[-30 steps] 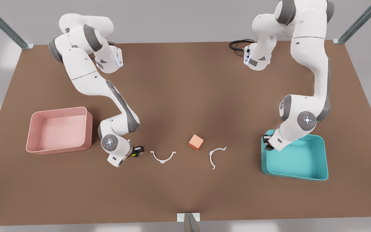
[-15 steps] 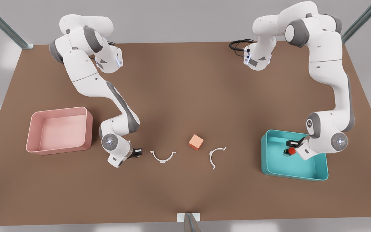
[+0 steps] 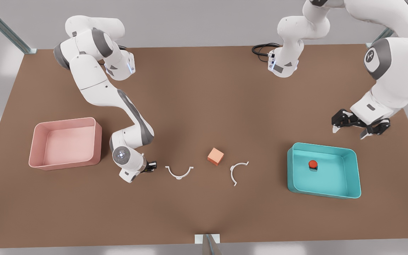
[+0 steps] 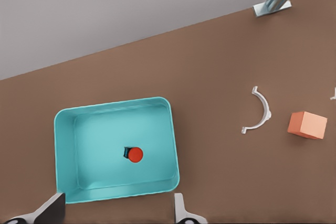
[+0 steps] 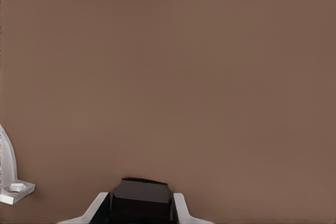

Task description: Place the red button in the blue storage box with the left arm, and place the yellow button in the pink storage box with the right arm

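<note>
Nearest the camera in the front view, the brown table carried a row of things. On the front view's left, the right gripper was low at the table surface, just beside a white curved clip. Its fingers were pressed onto a small dark block between them, which looked like the yellow button's base; the yellow cap itself could not be made out. The pink storage box sat beyond that arm's wrist on the front view's left, with nothing visible on its floor.

Toward the middle lay the orange cube and a second white clip, near each other but apart.

On the front view's right, the blue storage box held the red button, which rested upright on the tray floor, away from the walls; the left wrist view showed it there too.

Farther back and raised above the table, the left gripper hung beyond the blue tray's far edge with its fingers spread wide and nothing between them
</note>
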Robot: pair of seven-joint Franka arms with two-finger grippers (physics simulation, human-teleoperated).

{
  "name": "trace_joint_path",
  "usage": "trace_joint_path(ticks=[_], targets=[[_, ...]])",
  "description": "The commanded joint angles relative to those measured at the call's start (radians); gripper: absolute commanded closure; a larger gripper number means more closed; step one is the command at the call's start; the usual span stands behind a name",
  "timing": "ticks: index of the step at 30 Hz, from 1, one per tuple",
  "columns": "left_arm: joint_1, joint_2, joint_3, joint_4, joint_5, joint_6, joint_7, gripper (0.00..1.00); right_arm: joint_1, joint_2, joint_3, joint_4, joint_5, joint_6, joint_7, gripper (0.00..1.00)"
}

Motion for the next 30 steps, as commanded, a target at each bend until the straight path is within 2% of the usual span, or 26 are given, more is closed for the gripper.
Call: trace_joint_path(ticks=[1,4,6,11,18,22,30], targets=[[0.013,-0.005,-0.002,0.003,0.000,-0.089,-0.255,0.00,-0.001,-0.003,0.000,0.000,-0.011,-0.002,0.012,0.64],[0.013,-0.005,-0.003,0.003,0.000,-0.090,-0.253,0.00,-0.002,-0.022,0.000,0.000,-0.011,-0.004,0.011,0.64],[0.008,-0.004,-0.003,0.003,0.000,-0.092,-0.253,0.00,-0.030,-0.091,0.000,0.002,-0.011,-0.011,0.008,0.64],[-0.001,0.001,-0.003,0.003,-0.014,-0.093,-0.250,0.00,-0.180,-0.339,0.005,0.000,-0.011,-0.303,-0.027,0.63],[0.000,0.004,-0.002,0.003,-0.019,-0.093,-0.250,0.00,-0.357,-0.572,0.008,-0.342,-0.044,-0.320,-0.195,0.64],[0.000,0.009,-0.002,0.003,-0.020,-0.092,-0.249,0.00,-0.436,-0.609,0.015,-0.454,-0.040,-0.263,-0.290,0.64],[0.000,0.010,-0.002,0.003,-0.020,-0.092,-0.247,0.00,-0.590,-0.562,0.014,-0.489,-0.040,-0.160,-0.514,0.61]])
